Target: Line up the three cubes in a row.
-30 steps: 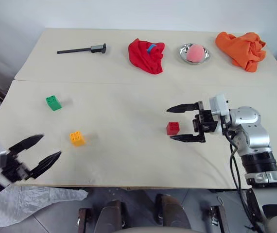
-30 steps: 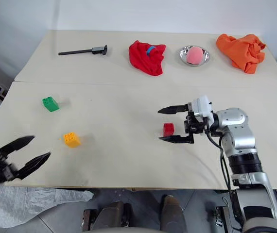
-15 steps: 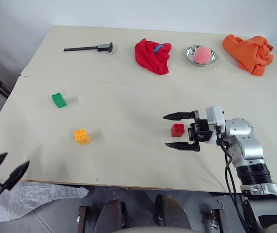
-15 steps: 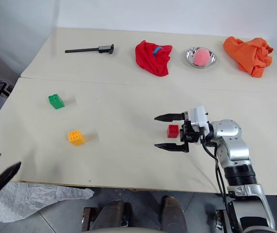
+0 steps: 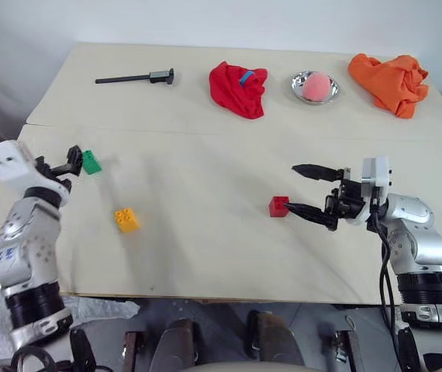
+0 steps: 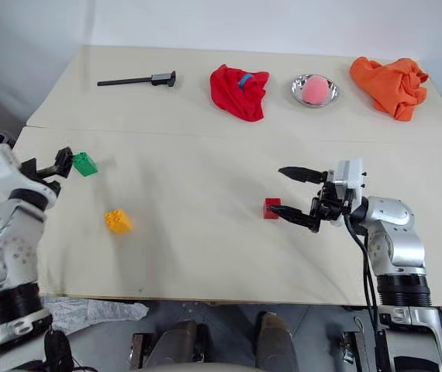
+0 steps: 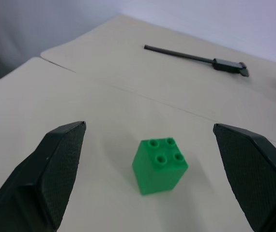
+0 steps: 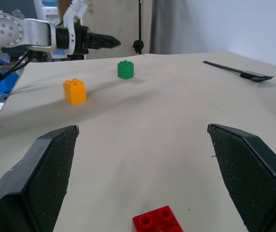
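Table: a pale two-part table (image 5: 205, 232) with a seam running across it carried everything in view.
Red block: the red block (image 5: 278, 206) sat on the near half, right of centre, studs up and resting flat.
Green block: the green block (image 5: 91, 162) stood on the near half by the left edge, just past the seam, well apart from the red one.
Yellow-orange block: the yellow-orange block (image 5: 126, 220) lay nearer the front edge than the green one, a little to its right; the three formed no row.
Right gripper: the right gripper (image 5: 305, 190) pointed toward the left with its two black fingers spread wide; the red block sat just beyond the lower fingertip, and whether the tip touched it could not be told. In the right wrist view the red block (image 8: 158, 221) lay low between the spread fingers (image 8: 36, 169), gripped by neither.
Left gripper: the left gripper (image 6: 60, 162) was level over the table's left edge, aimed at the green block, with its tips just short of it. In the left wrist view the green block (image 7: 160, 166) stood between the wide-apart fingers (image 7: 55, 164), clear of both.
Far half: a black rod-shaped tool (image 5: 136, 77), a crumpled red cloth (image 5: 237, 87), a metal bowl (image 5: 295, 85) holding a pink ball (image 5: 316, 84), and an orange cloth (image 5: 388, 80).
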Action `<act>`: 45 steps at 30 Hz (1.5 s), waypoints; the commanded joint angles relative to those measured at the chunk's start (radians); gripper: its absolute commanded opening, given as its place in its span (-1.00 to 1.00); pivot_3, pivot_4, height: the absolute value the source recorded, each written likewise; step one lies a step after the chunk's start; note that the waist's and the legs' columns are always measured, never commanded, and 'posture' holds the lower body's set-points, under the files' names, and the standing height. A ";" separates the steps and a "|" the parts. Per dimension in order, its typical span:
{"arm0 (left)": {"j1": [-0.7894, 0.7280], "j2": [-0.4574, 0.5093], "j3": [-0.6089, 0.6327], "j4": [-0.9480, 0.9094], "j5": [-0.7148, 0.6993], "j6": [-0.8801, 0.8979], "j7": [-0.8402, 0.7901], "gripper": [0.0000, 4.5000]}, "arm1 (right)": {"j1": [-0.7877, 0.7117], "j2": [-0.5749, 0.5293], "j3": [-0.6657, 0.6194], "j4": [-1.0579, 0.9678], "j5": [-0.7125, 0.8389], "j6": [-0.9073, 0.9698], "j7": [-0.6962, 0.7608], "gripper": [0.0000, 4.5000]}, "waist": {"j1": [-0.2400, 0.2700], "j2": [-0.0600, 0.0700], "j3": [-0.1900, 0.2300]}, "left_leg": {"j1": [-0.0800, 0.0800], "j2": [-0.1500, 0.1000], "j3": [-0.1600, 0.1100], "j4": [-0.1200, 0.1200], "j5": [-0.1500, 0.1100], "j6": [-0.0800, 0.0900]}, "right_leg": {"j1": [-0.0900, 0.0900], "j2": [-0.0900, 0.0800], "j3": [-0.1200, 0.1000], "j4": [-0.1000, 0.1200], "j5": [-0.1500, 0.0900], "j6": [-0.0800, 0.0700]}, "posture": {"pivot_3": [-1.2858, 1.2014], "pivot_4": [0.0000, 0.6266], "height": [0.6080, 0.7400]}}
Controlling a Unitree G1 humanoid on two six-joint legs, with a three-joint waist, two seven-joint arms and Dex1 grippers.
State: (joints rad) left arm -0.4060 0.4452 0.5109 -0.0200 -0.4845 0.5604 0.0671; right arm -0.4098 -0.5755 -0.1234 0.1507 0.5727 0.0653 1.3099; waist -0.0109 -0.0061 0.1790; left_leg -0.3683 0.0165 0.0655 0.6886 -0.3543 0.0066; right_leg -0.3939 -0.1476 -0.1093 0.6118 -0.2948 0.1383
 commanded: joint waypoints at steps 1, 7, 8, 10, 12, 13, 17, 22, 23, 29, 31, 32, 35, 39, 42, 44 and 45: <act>-0.062 0.009 -0.023 0.091 0.061 -0.039 0.017 1.00 | 0.005 -0.005 -0.029 -0.011 0.003 -0.015 -0.011 0.98 | 0.002 0.000 0.000 | 0.000 0.000 0.000 0.000 0.000 0.000 | 0.000 0.000 0.000 0.000 0.000 0.000 | 0.03 -0.52 1.00; -0.160 -0.010 -0.081 0.245 0.109 -0.063 0.003 1.00 | 0.027 0.001 -0.028 -0.046 0.008 -0.005 -0.041 0.98 | 0.010 0.000 0.000 | -0.002 0.000 0.001 0.001 0.000 0.000 | 0.000 0.000 -0.001 0.000 0.000 0.000 | 0.03 -0.52 1.00; -0.168 -0.011 -0.094 0.262 0.117 -0.064 -0.006 1.00 | 0.030 0.002 -0.028 -0.050 0.009 -0.003 -0.045 0.98 | 0.011 0.000 0.000 | -0.002 0.000 0.001 0.001 0.000 0.000 | 0.000 0.000 -0.001 0.000 0.000 0.000 | 0.03 -0.52 1.00; -0.186 -0.018 -0.115 0.294 0.126 -0.061 -0.022 1.00 | 0.035 0.004 -0.027 -0.056 0.010 -0.002 -0.052 0.98 | 0.012 -0.001 0.000 | -0.002 -0.001 0.000 0.001 0.000 0.000 | 0.000 0.000 -0.001 0.000 0.000 0.000 | 0.03 -0.52 1.00; -0.201 -0.021 -0.137 0.321 0.140 -0.064 -0.035 1.00 | 0.040 0.006 -0.026 -0.061 0.012 -0.002 -0.058 0.98 | 0.012 -0.001 0.000 | -0.002 -0.001 0.000 0.002 0.000 0.000 | 0.000 0.000 -0.001 0.000 0.000 0.000 | 0.03 -0.52 1.00; -0.205 -0.021 -0.145 0.331 0.147 -0.065 -0.042 1.00 | 0.042 0.007 -0.026 -0.064 0.012 -0.001 -0.060 0.98 | 0.011 -0.001 0.000 | -0.002 -0.001 0.000 0.002 0.000 0.000 | 0.000 0.000 -0.001 0.000 0.000 0.000 | 0.03 -0.52 1.00; -0.224 -0.024 -0.148 0.369 0.165 -0.076 -0.037 1.00 | 0.050 0.013 -0.024 -0.070 0.013 -0.003 -0.066 0.98 | 0.010 -0.001 0.000 | -0.002 -0.001 0.000 0.002 0.000 0.000 | 0.000 0.000 -0.002 0.000 0.000 0.000 | 0.03 -0.52 1.00; -0.230 -0.017 -0.155 0.390 0.189 -0.090 -0.048 0.49 | 0.061 0.021 -0.023 -0.072 0.013 -0.006 -0.069 1.00 | 0.010 -0.001 0.000 | -0.002 0.000 0.001 0.002 0.000 0.000 | 0.000 0.000 -0.002 0.000 0.000 0.000 | 0.03 -0.52 1.00; -0.230 -0.016 -0.155 0.392 0.192 -0.093 -0.053 0.34 | 0.062 0.022 -0.023 -0.069 0.012 -0.008 -0.070 1.00 | 0.010 -0.001 0.000 | -0.002 0.000 0.001 0.002 0.000 0.000 | 0.000 0.000 -0.002 0.000 0.000 0.000 | 0.03 -0.52 1.00; -0.191 0.037 -0.165 0.346 0.173 -0.111 -0.203 -0.33 | 0.071 0.022 -0.029 -0.072 0.011 -0.012 -0.073 1.00 | 0.010 -0.001 0.000 | -0.002 0.000 0.000 0.002 0.000 0.000 | 0.000 0.000 -0.002 0.000 0.000 0.000 | 0.03 -0.52 1.00; -0.161 0.111 -0.170 0.310 0.118 -0.132 -0.415 -0.33 | 0.079 0.009 -0.045 -0.082 0.019 -0.007 -0.074 1.00 | 0.006 -0.001 0.000 | -0.002 0.000 0.001 0.002 0.000 0.000 | 0.000 0.000 -0.002 0.000 0.000 0.000 | 0.03 -0.52 1.00; -0.147 0.157 -0.181 0.297 0.108 -0.159 -0.519 -0.33 | 0.085 0.000 -0.055 -0.086 0.025 -0.002 -0.073 1.00 | 0.005 -0.001 0.000 | -0.002 0.000 0.001 0.002 0.000 0.000 | 0.000 0.000 -0.002 0.000 0.000 0.000 | 0.03 -0.52 1.00; -0.134 0.301 -0.238 0.250 0.071 -0.227 -0.852 -0.33 | 0.112 -0.046 -0.094 -0.088 0.031 0.010 -0.067 1.00 | 0.007 -0.001 0.001 | -0.002 0.000 0.002 0.001 0.000 -0.001 | -0.001 0.001 -0.002 -0.001 0.000 0.000 | 0.03 -0.52 1.00; -0.245 0.374 -0.355 0.180 -0.036 -0.200 -1.241 -0.33 | 0.169 -0.129 -0.180 -0.041 0.029 0.018 -0.064 1.00 | 0.033 -0.001 0.001 | -0.003 -0.001 0.001 0.002 0.000 0.000 | 0.000 0.000 -0.002 -0.001 0.000 0.000 | 0.03 -0.52 1.00; -0.325 0.339 -0.493 0.196 0.020 -0.196 -1.346 -0.33 | 0.227 -0.146 -0.189 -0.051 0.011 -0.014 -0.032 1.00 | 0.038 0.000 0.000 | -0.002 -0.001 0.001 0.004 -0.001 0.001 | 0.002 0.000 -0.002 -0.002 0.000 0.000 | 0.03 -0.52 1.00; -0.366 0.289 -0.605 0.221 0.094 -0.246 -1.400 -0.33 | 0.251 -0.150 -0.195 -0.056 0.005 -0.036 -0.016 1.00 | 0.037 0.000 0.001 | -0.002 -0.002 0.002 0.003 -0.001 0.002 | 0.002 0.001 -0.002 -0.002 0.000 0.001 | 0.03 -0.52 1.00; -0.386 0.257 -0.659 0.246 0.141 -0.263 -1.396 -0.33 | 0.258 -0.152 -0.196 -0.055 0.001 -0.051 -0.006 1.00 | 0.036 0.000 0.001 | -0.002 -0.002 0.002 0.003 -0.001 0.002 | 0.002 0.001 -0.002 -0.002 0.000 0.001 | 0.03 -0.52 1.00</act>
State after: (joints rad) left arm -0.7700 0.7239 -0.0753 0.2145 -0.4048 0.3329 -1.3049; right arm -0.1473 -0.7090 -0.2893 0.1203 0.5699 0.0511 1.2850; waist 0.0250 -0.0059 0.1798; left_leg -0.3709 0.0150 0.0689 0.6913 -0.3552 0.0082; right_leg -0.3922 -0.1471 -0.1112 0.6101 -0.2945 0.1395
